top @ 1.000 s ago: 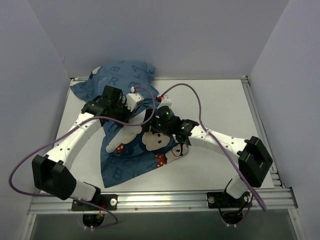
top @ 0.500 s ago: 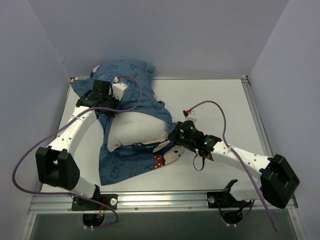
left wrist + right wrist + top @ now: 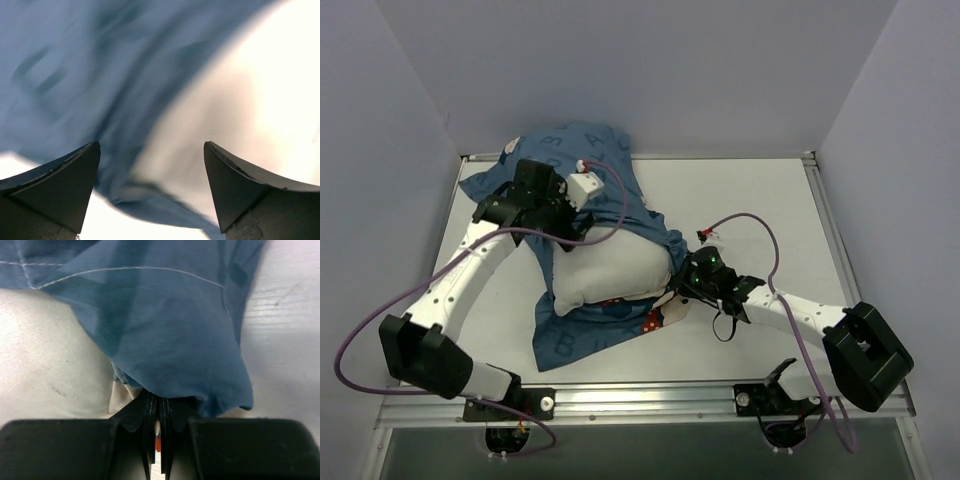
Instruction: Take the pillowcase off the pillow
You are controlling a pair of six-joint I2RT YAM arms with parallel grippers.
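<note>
The white pillow (image 3: 612, 270) lies left of centre, mostly bare. The blue printed pillowcase (image 3: 565, 148) is bunched over its far end, and more of it is spread under its near side. My left gripper (image 3: 583, 226) hovers at the pillow's far left, where the fabric meets it. In the left wrist view the left gripper (image 3: 150, 167) is open, with blurred pillowcase (image 3: 75, 75) and pillow (image 3: 240, 100) beyond and nothing between the fingers. My right gripper (image 3: 678, 291) is at the pillow's right corner. In the right wrist view the right gripper (image 3: 159, 406) is shut on a fold of pillowcase (image 3: 165, 330) beside the pillow (image 3: 45, 355).
The white table (image 3: 760, 200) is bare to the right and back right. Grey walls close in on three sides. An aluminium rail (image 3: 650, 400) runs along the near edge. Purple cables (image 3: 745, 222) loop over both arms.
My left gripper has opened, let go of the fabric and risen a little over the pillow's far end. The right gripper closed on the pillowcase and still holds it. More white pillow shows.
</note>
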